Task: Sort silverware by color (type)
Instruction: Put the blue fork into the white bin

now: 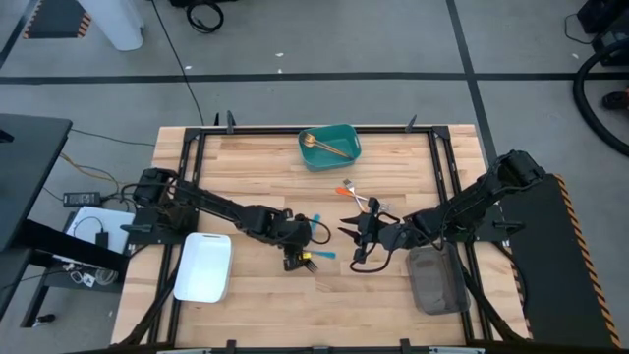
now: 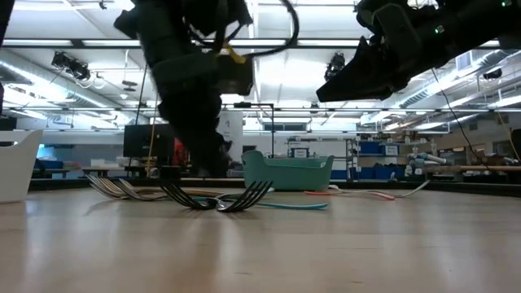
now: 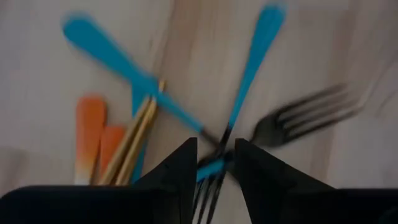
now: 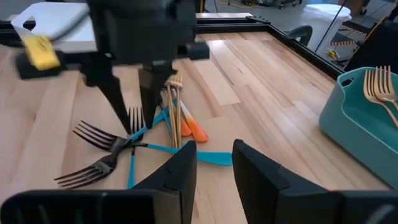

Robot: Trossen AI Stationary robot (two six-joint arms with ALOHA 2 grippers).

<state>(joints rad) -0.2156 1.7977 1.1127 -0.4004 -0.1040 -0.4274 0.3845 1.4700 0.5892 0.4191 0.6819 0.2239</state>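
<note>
A pile of silverware (image 1: 316, 246) lies at the table's middle: blue-handled forks (image 4: 130, 149) with dark heads, gold pieces (image 4: 176, 118) and orange handles (image 4: 196, 130). My left gripper (image 3: 214, 155) points steeply down over the pile, open. Its fingers stand on either side of one blue-handled fork's neck (image 3: 212, 168); whether they touch it I cannot tell. My right gripper (image 4: 214, 152) hovers open and empty just right of the pile (image 1: 354, 236). Two orange-handled pieces (image 1: 352, 192) lie apart, farther back.
A teal tray (image 1: 329, 145) at the far middle holds gold forks (image 4: 379, 87). A white tray (image 1: 203, 267) sits near left and a grey tray (image 1: 435, 280) near right. Bare wood lies along the near edge, in front of the pile.
</note>
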